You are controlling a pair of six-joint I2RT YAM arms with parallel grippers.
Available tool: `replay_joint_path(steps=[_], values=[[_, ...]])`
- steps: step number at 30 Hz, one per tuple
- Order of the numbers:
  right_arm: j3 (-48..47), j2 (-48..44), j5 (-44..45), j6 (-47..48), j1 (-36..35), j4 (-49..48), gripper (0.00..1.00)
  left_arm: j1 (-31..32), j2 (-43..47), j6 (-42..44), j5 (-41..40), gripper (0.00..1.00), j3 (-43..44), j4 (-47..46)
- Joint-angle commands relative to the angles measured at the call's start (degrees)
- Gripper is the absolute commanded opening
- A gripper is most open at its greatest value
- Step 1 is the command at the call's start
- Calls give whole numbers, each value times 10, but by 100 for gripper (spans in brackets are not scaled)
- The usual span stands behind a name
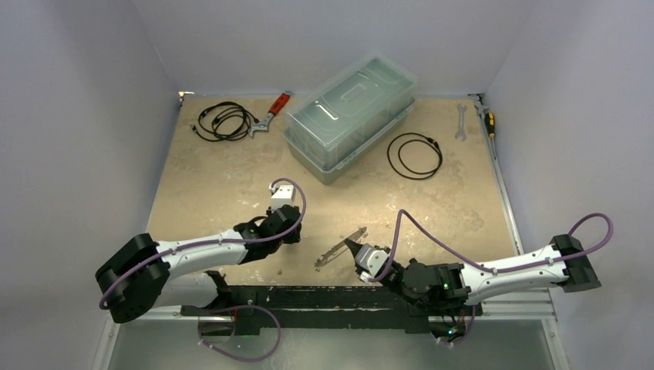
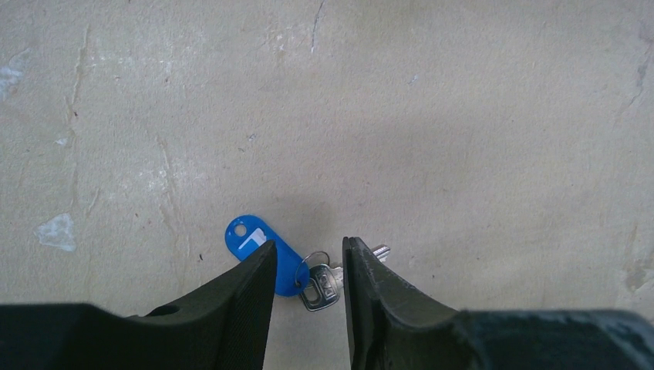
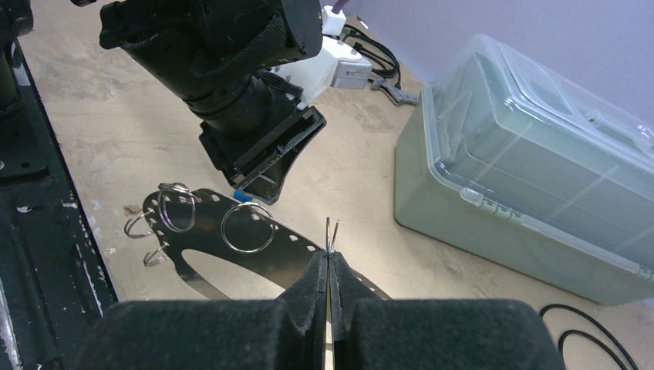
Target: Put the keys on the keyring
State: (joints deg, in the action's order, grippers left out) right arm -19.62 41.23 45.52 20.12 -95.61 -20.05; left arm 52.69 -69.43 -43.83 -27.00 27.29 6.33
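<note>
A small silver key (image 2: 324,289) and a bright blue plastic tag (image 2: 251,237) lie joined by a little split ring on the table. My left gripper (image 2: 308,245) is open just above them, one finger on each side; it also shows from the top (image 1: 289,231). The keyring (image 3: 208,231) is a thin flat metal hoop with holes along its rim and small split rings hanging on it; it also shows in the top view (image 1: 336,250). My right gripper (image 3: 328,258) is shut on the keyring's near rim, where a small ring sticks up edge-on. It holds the keyring beside the left gripper.
A clear lidded plastic box (image 1: 351,116) stands at the back middle. A red-handled wrench (image 1: 271,112) and a black cable coil (image 1: 224,121) lie back left. Another cable coil (image 1: 414,156), a spanner (image 1: 461,121) and a screwdriver (image 1: 488,119) lie back right.
</note>
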Motion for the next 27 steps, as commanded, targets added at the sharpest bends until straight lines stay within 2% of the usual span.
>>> replay_joint_path(steps=[1,12,20,27], values=[[-30,2,3,-10,-2,-12,0,-8,2,21,26,36,-9,-19],[-30,6,0,-10,-2,-13,0,-12,-29,31,40,27,-19,-49],[-30,10,-3,-12,-2,-11,0,-12,-39,29,30,20,-9,-37],[-32,15,-7,-13,-2,-12,0,-12,-4,26,33,24,-2,-1]])
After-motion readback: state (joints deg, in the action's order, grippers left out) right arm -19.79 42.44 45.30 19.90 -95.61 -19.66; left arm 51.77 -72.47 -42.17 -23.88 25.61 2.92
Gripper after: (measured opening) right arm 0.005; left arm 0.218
